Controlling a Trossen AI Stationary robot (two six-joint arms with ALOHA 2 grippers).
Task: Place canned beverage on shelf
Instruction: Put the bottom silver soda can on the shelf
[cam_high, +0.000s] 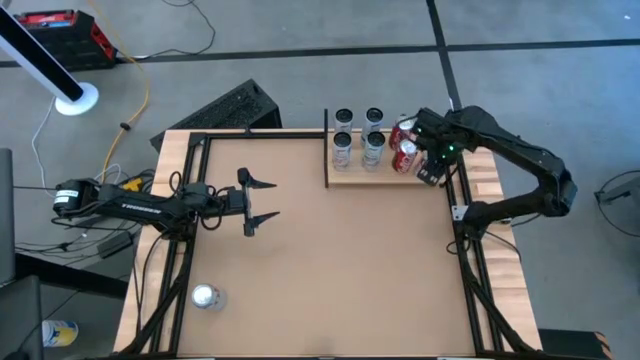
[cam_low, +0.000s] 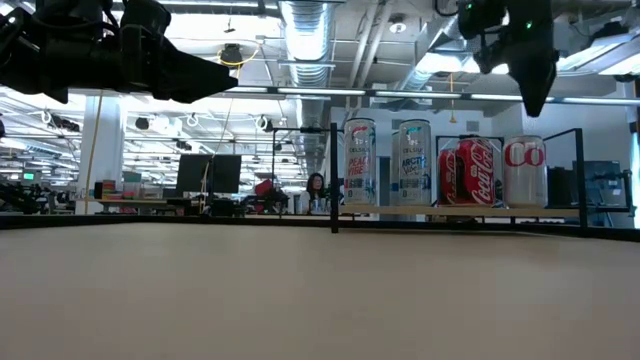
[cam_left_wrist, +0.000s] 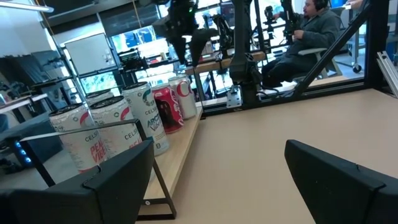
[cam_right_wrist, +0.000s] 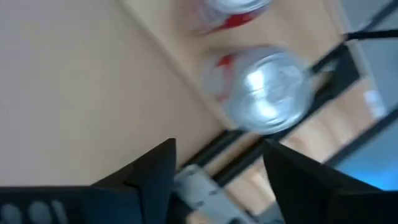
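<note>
The shelf (cam_high: 385, 177), a pale plank with a black rail at its left end, lies at the table's far side and bears several upright cans. A silver-and-red can (cam_low: 525, 172) stands at the row's right end, beside a red can (cam_low: 467, 172). My right gripper (cam_low: 533, 95) hangs open above the silver can, fingers pointing down and clear of its top (cam_right_wrist: 267, 90). My left gripper (cam_high: 262, 200) waits open and level over the table's left half, facing the shelf (cam_left_wrist: 180, 155).
One loose can (cam_high: 205, 296) stands on the table near its left front corner. Black frame rails (cam_high: 470, 270) run along the table's sides. A person (cam_left_wrist: 311, 31) sits beyond the table's right side. Bare board lies between the two grippers.
</note>
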